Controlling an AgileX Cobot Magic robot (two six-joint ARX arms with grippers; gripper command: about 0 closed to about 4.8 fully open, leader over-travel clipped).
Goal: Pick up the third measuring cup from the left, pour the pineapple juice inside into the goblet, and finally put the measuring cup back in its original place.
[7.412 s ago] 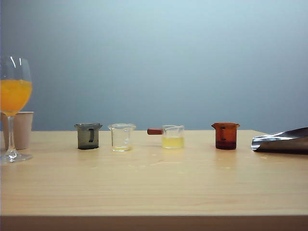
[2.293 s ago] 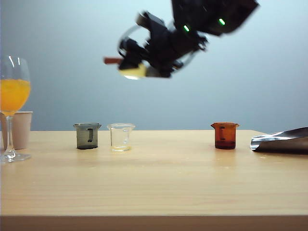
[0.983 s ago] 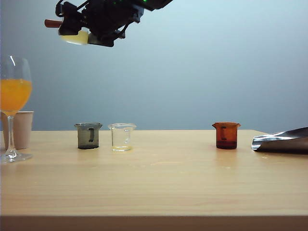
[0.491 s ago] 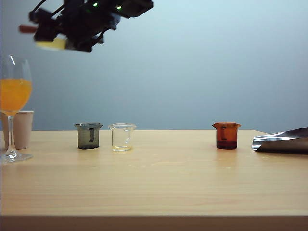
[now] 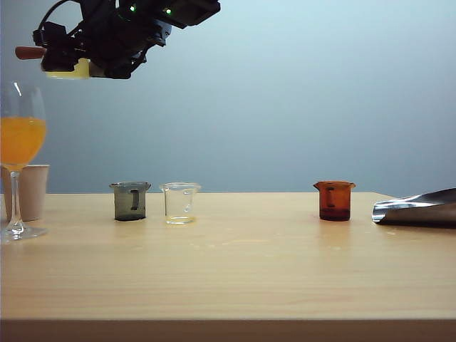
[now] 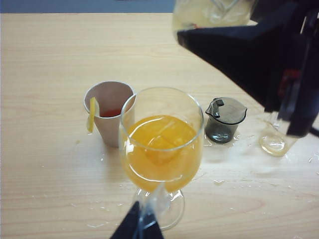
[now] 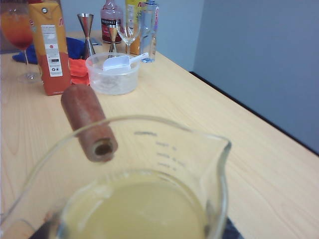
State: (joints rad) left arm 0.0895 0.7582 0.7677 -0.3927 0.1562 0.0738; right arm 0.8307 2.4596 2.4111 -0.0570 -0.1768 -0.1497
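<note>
My right gripper (image 5: 80, 58) hangs high at the left, shut on the third measuring cup (image 5: 70, 68). The cup's reddish-brown handle (image 5: 30, 52) juts leftward. Pale yellow pineapple juice (image 7: 134, 211) fills the cup's bottom, and the cup (image 7: 149, 164) hides the fingers in the right wrist view. The cup sits above and slightly right of the goblet (image 5: 19, 139), which holds orange liquid. My left gripper (image 6: 142, 228) is shut on nothing, well above the table.
A beige paper cup (image 5: 33, 191) with a lemon slice (image 6: 92, 114) stands behind the goblet. A grey cup (image 5: 131, 201), a clear cup (image 5: 179, 203) and an amber cup (image 5: 334, 200) stand in a row. A silver object (image 5: 417, 209) lies far right.
My right gripper has carried the measuring cup leftward and higher, ending above the goblet's rim. The goblet and the other cups have stayed put.
</note>
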